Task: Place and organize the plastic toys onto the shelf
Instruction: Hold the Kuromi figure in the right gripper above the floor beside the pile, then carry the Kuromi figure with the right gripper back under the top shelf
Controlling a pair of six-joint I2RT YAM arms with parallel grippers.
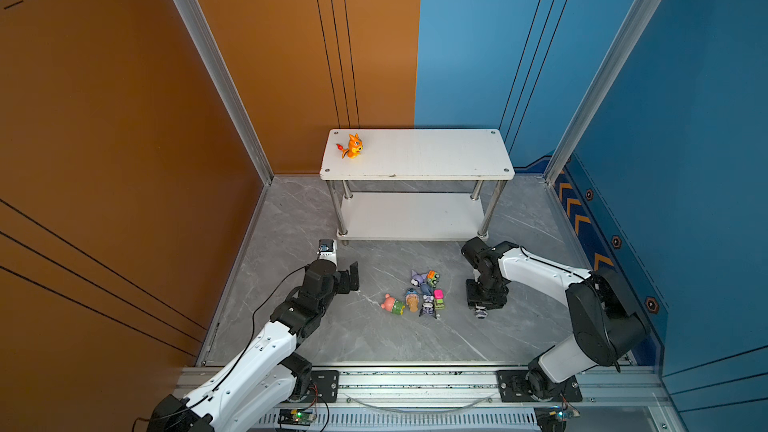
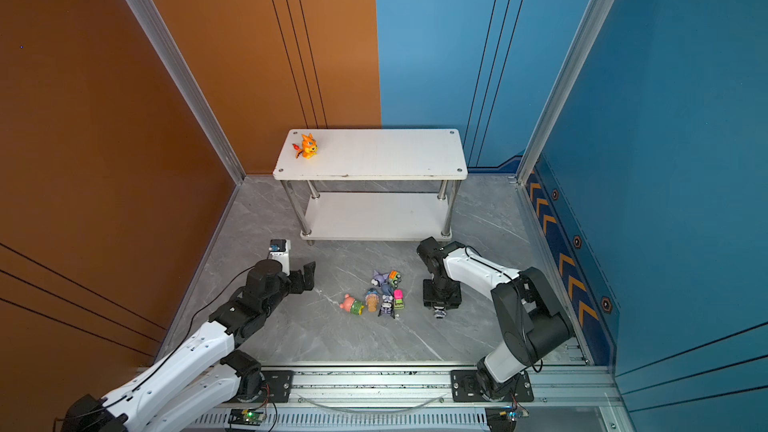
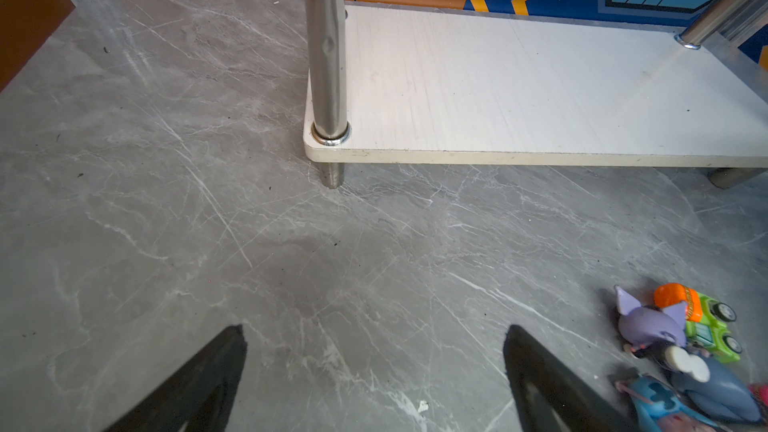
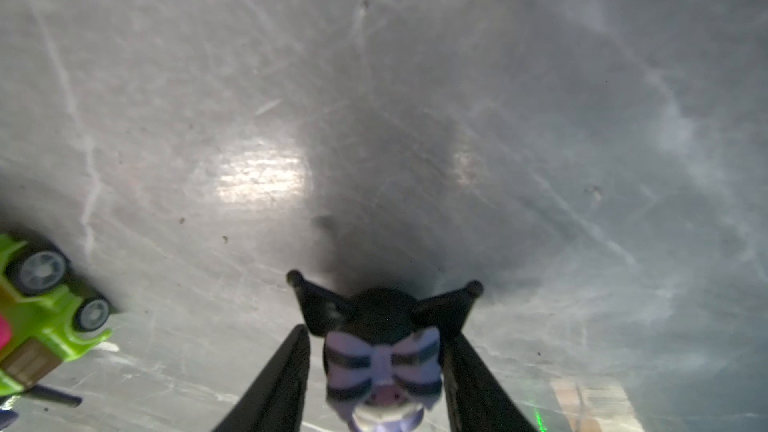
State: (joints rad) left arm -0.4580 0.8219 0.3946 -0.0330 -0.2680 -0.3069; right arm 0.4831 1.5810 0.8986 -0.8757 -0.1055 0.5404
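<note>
An orange dragon [image 1: 352,146] [image 2: 306,146] stands on the left end of the shelf's top board [image 1: 436,155]; its lower board [image 3: 519,97] is bare. Several toys lie clustered on the floor: pink bear [image 1: 392,305], blue creature on a cone [image 1: 412,299], a black-purple imp [image 1: 428,306], pink car [image 1: 439,299], orange car [image 1: 433,278] [image 3: 698,317] and a purple-eared figure [image 3: 648,322]. Right of the cluster, my right gripper [image 1: 481,312] [image 4: 378,351] points down, closing on another black-purple imp [image 4: 382,363] with a striped bow. My left gripper [image 1: 353,278] [image 3: 376,328] is open over bare floor, left of the cluster.
The shelf's chrome front leg [image 3: 328,56] stands just ahead of my left gripper. A green car with a pink top [image 4: 41,313] lies beside my right gripper. Orange and blue walls enclose the grey marble floor [image 1: 353,338]; an aluminium rail [image 1: 415,380] runs along the front.
</note>
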